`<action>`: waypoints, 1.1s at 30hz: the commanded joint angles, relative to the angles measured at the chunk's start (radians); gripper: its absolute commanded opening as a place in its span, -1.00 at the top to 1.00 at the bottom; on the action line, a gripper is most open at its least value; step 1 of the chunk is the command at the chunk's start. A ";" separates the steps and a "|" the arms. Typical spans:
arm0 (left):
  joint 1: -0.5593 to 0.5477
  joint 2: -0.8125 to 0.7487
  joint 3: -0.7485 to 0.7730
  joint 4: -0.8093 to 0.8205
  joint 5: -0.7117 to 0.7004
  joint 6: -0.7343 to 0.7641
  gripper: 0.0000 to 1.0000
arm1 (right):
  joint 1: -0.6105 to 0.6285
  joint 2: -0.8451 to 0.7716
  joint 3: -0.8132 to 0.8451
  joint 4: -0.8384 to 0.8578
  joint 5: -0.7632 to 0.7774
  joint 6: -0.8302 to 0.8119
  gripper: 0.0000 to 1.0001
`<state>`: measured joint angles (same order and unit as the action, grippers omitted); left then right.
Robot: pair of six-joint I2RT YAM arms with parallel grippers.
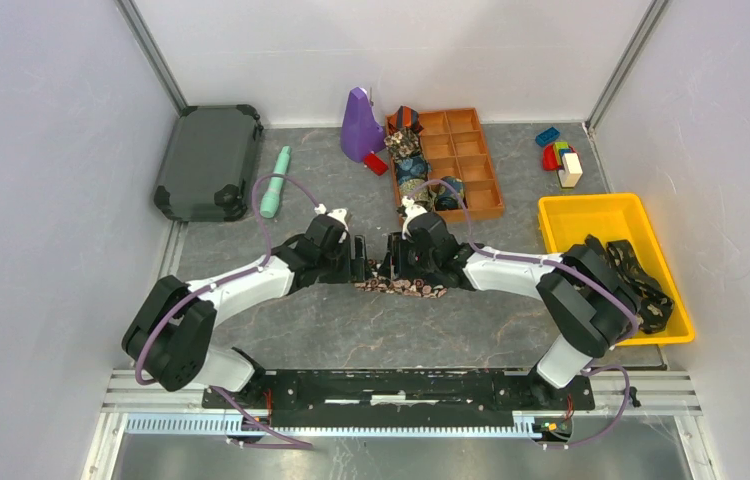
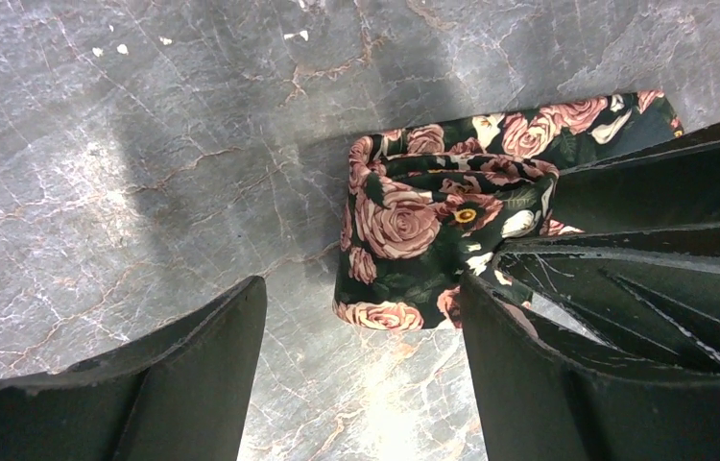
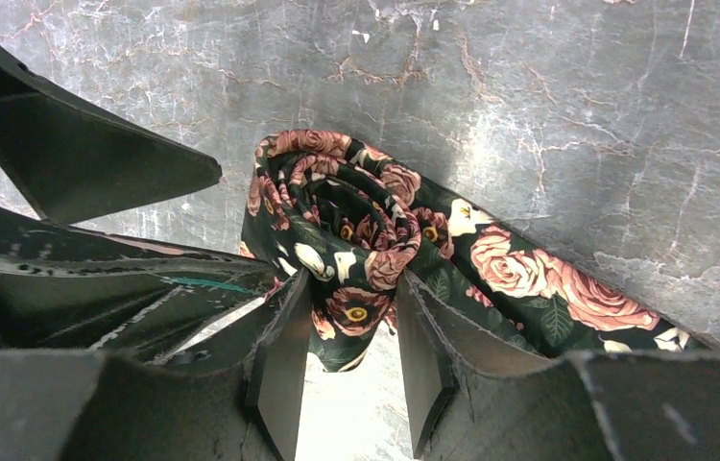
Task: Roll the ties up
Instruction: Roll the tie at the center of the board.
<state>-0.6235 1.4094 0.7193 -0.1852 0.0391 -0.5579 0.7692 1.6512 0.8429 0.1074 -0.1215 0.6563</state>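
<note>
On the table (image 1: 351, 330) | right end effector (image 3: 349, 312) clenched on tie (image 3: 337, 206) | left end effector (image 2: 361, 307) released

The rose-print tie (image 3: 529, 279) is woven cloth with a faint satin sheen, its folds soft and smooth. The tabletop (image 2: 145, 144) looks like grey veined stone or laminate, smooth with dull patches of glare. The fingers (image 3: 279, 375) of the right gripper (image 3: 351, 360) and those of the left gripper (image 2: 366, 384) are matt black plastic with rough, slightly ragged edges. The left arm's shell (image 1: 241, 285) is glossy white plastic. The yellow bin (image 1: 581, 225) is smooth, shiny plastic. The compartment tray (image 1: 471, 150) is orange-brown, wood-like and matt. The case (image 1: 206, 160) looks like dark, matt, textured plastic. The rail (image 1: 351, 426) is bare ribbed metal.
</note>
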 commanded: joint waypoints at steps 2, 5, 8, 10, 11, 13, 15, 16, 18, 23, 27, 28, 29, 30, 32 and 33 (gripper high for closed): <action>0.001 0.000 0.054 0.011 0.019 0.023 -0.59 | -0.021 0.011 -0.026 0.030 -0.011 -0.026 0.16; 0.002 -0.002 0.058 0.010 0.021 0.025 -0.60 | -0.032 0.017 -0.038 0.041 -0.024 -0.028 0.18; 0.002 -0.003 0.058 0.019 0.032 0.032 -0.60 | -0.042 0.023 -0.045 0.049 -0.034 -0.032 0.21; 0.002 -0.002 0.059 0.028 0.037 0.040 -0.60 | -0.049 0.026 -0.047 0.052 -0.039 -0.035 0.22; 0.002 -0.002 0.059 0.034 0.042 0.044 -0.60 | -0.051 0.028 -0.048 0.054 -0.043 -0.037 0.23; 0.002 -0.002 0.058 0.046 0.051 0.057 -0.61 | -0.058 0.034 -0.048 0.057 -0.052 -0.037 0.24; 0.002 -0.001 0.059 0.065 0.061 0.075 -0.62 | -0.063 0.036 -0.050 0.062 -0.060 -0.039 0.24; 0.002 0.001 0.058 0.075 0.067 0.079 -0.63 | -0.066 0.038 -0.050 0.064 -0.064 -0.040 0.24; 0.003 0.009 0.058 0.095 0.084 0.089 -0.64 | -0.070 0.042 -0.051 0.069 -0.073 -0.042 0.25; 0.012 0.034 0.065 0.144 0.130 0.114 -0.65 | -0.080 0.054 -0.056 0.078 -0.089 -0.047 0.26; 0.031 0.058 0.067 0.180 0.170 0.136 -0.65 | -0.092 0.066 -0.061 0.085 -0.109 -0.054 0.29; 0.037 0.067 0.070 0.181 0.176 0.145 -0.65 | -0.097 0.068 -0.063 0.089 -0.114 -0.054 0.29; 0.041 0.075 0.073 0.182 0.182 0.153 -0.65 | -0.099 0.071 -0.066 0.091 -0.120 -0.055 0.30; 0.046 0.086 0.074 0.194 0.193 0.160 -0.65 | -0.102 0.073 -0.068 0.096 -0.122 -0.056 0.30; 0.053 0.104 0.078 0.215 0.212 0.170 -0.64 | -0.106 0.079 -0.068 0.098 -0.128 -0.057 0.31; 0.054 0.115 0.080 0.222 0.219 0.174 -0.63 | -0.108 0.082 -0.069 0.098 -0.133 -0.059 0.31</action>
<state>-0.5823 1.4925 0.7586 -0.0433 0.1967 -0.4629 0.6727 1.7020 0.7925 0.2089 -0.2565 0.6304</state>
